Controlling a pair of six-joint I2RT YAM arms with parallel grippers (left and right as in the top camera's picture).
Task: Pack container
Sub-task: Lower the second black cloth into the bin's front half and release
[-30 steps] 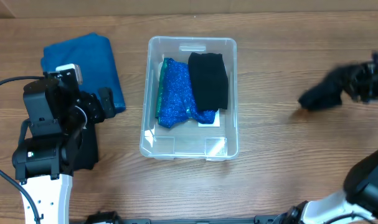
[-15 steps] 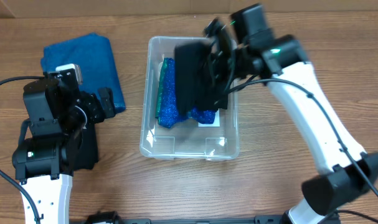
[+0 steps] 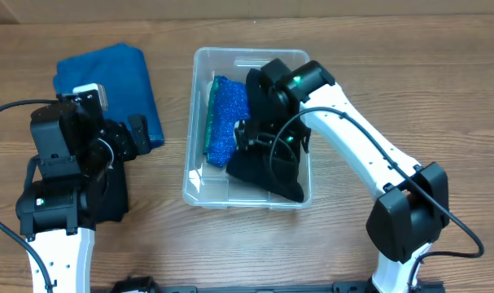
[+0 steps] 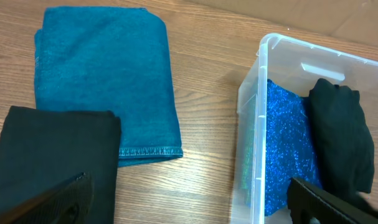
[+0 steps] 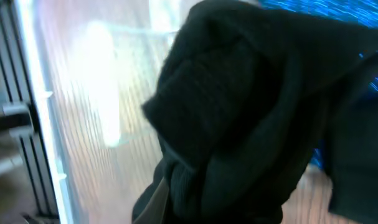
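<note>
The clear plastic container [image 3: 251, 54] stands mid-table and holds a sparkly blue cloth [image 3: 225, 118] and a folded black cloth [image 3: 256, 81] at its back right. My right gripper [image 3: 267, 137] is inside the container, shut on a black garment [image 3: 269, 175] that drapes over the front right part. In the right wrist view the black garment [image 5: 238, 124] covers the middle and right of the frame and hides the fingers; the container wall [image 5: 45, 124] is at the left. My left gripper [image 4: 195, 200] is open and empty, high over the table left of the container [image 4: 254, 124].
A folded teal towel [image 3: 120, 77] lies at the back left, also in the left wrist view [image 4: 101, 74]. A black cloth [image 3: 112, 195] lies on the table under my left arm, also in the left wrist view [image 4: 51, 155].
My right arm has swung in from the far right with the black garment and lowered it into the front right of the container. The left arm has not moved.
</note>
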